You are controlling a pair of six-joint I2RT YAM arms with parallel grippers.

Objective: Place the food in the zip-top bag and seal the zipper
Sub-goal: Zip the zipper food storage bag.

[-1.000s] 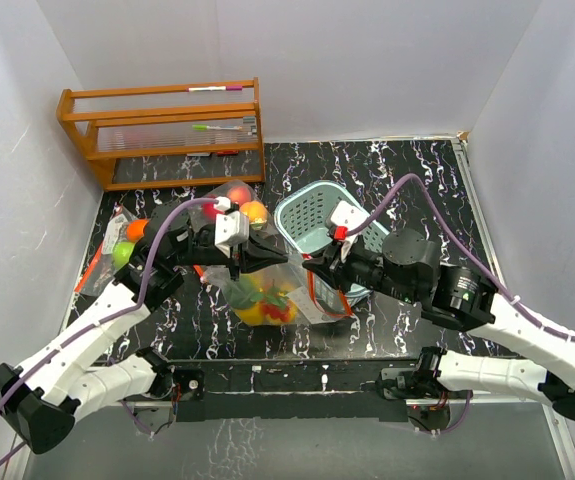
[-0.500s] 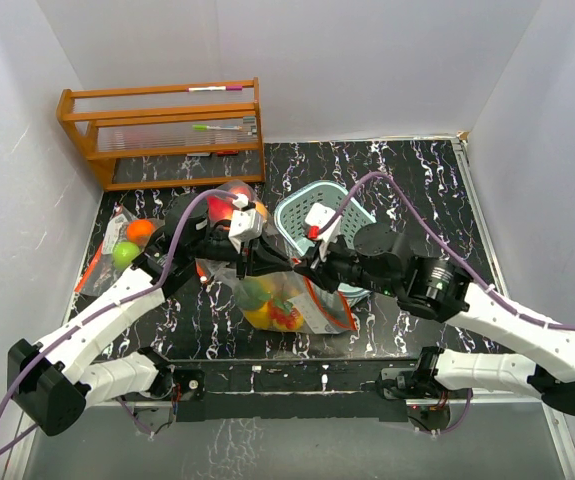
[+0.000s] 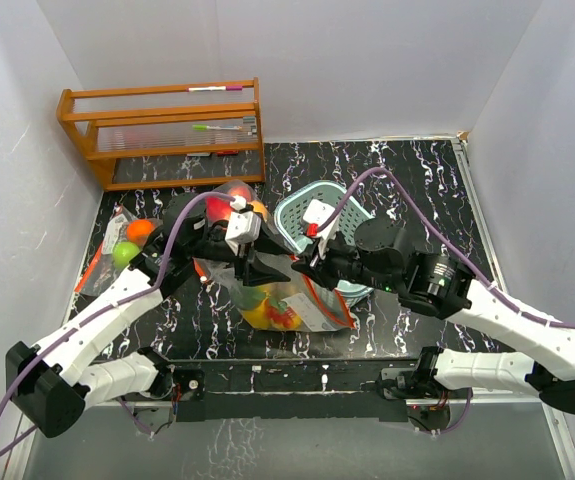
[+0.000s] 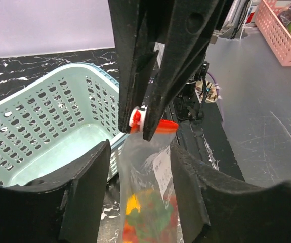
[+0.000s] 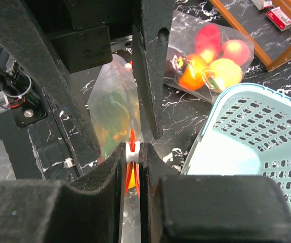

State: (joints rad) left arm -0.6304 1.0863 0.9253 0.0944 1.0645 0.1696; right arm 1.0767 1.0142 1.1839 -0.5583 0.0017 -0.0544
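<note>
While your right gripper (image 5: 131, 152) pinches the zipper slider (image 4: 136, 117), your left gripper (image 4: 140, 163) stands spread on either side of the bag (image 4: 153, 174), which holds fruit (image 4: 140, 223).

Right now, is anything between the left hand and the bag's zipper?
Nothing visible. The open left hand straddles the zip-top bag just below its orange zipper. Only the right hand is there too, pinching that zipper from the other side.
</note>
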